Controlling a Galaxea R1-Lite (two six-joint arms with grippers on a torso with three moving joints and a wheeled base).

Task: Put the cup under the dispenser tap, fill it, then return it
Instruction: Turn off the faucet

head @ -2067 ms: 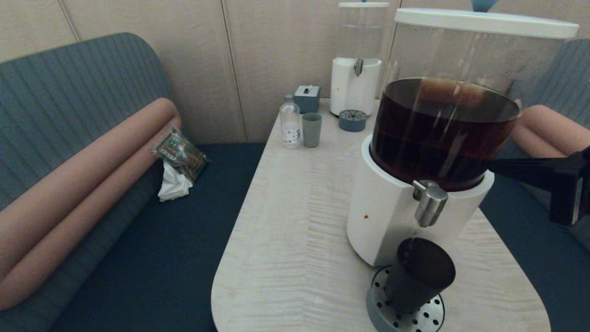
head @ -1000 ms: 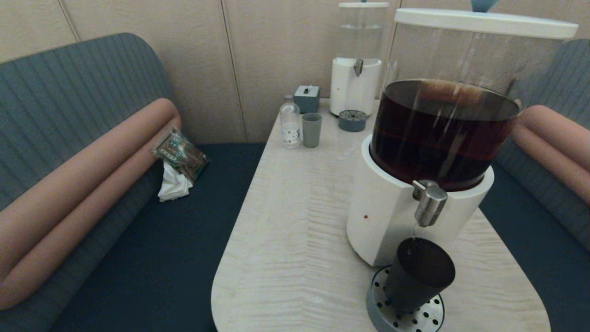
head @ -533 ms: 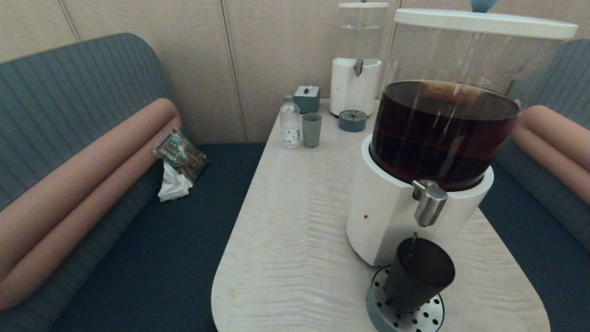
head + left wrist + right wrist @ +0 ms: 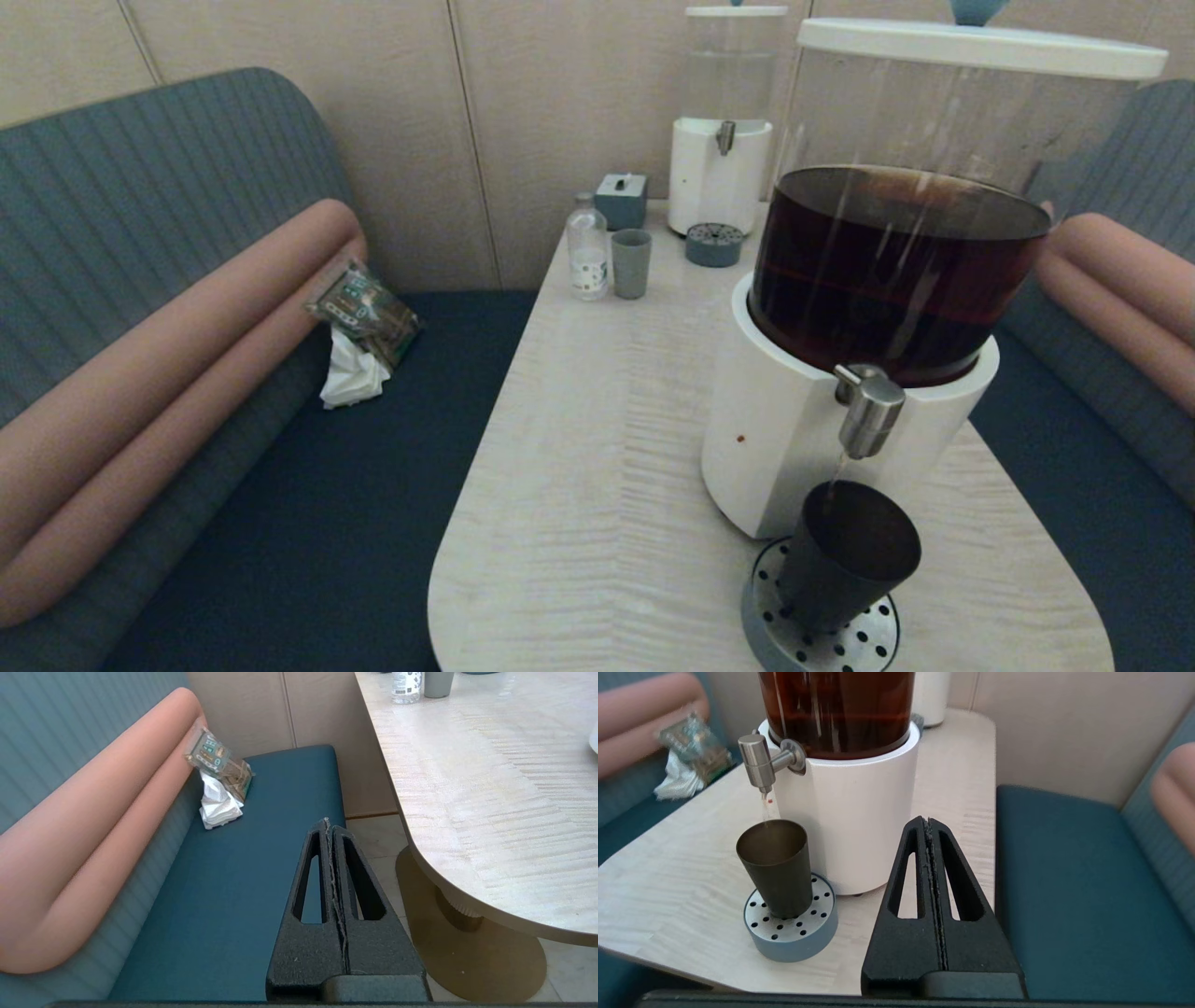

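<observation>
Fingers point(image 4: 930, 826) of the right arm, pressed together, have left the head view; cup point(image 4: 845, 555) stays under dispenser tap point(image 4: 868, 409).

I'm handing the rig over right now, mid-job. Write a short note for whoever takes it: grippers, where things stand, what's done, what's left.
Left gripper: shut, empty, parked over the bench seat beside the table.
Right gripper: shut, empty, off the table's edge, facing the dispenser.
Cup: upright on the drip tray, under the tap. A thin stream is running from the tap into it.
Done: cup placed, filling under way.
Left: let it fill, make sure the flow stops, then grip the cup and return it.
</observation>
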